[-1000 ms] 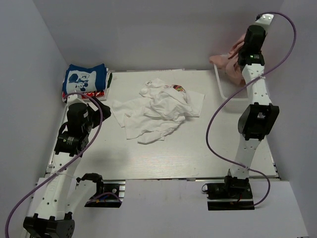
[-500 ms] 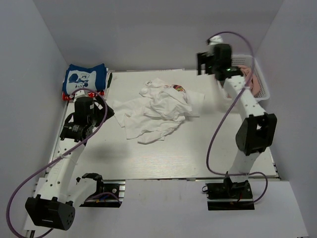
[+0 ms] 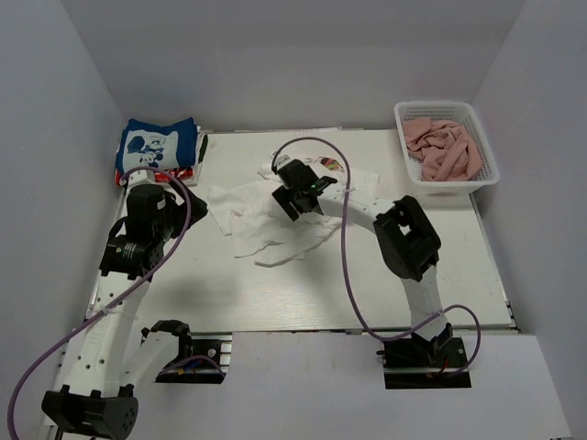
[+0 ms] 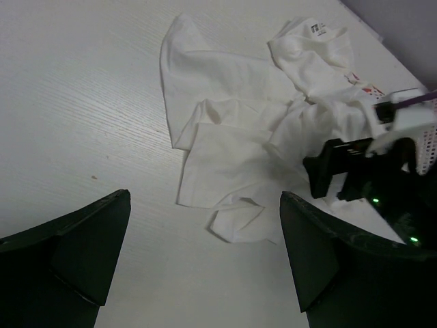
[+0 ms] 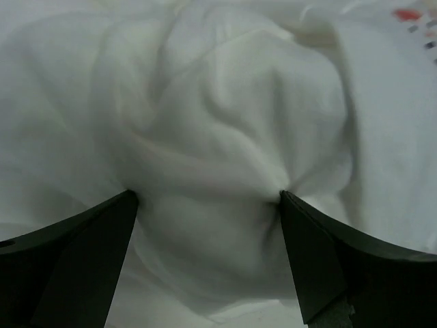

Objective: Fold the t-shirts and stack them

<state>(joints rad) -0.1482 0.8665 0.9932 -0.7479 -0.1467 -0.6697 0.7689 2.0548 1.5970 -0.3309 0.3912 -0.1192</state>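
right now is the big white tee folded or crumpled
Crumpled. The big white tee lies bunched in loose wrinkles with its edges splayed, no flat folds.

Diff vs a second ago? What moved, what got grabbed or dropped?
Right gripper let go of the pink tee, which now lies in the basket. It then swung left and down onto the white tee heap, fingers open and pressed into the cloth. Left gripper barely shifted and is open beside the heap. Heap and folded blue tee unchanged.

White boxy left arm (image 3: 115, 302), matching right arm (image 3: 426, 302), black joint housings (image 3: 408, 240), looping purple cables (image 3: 346, 257), black wedge claw fingers (image 4: 82, 246).
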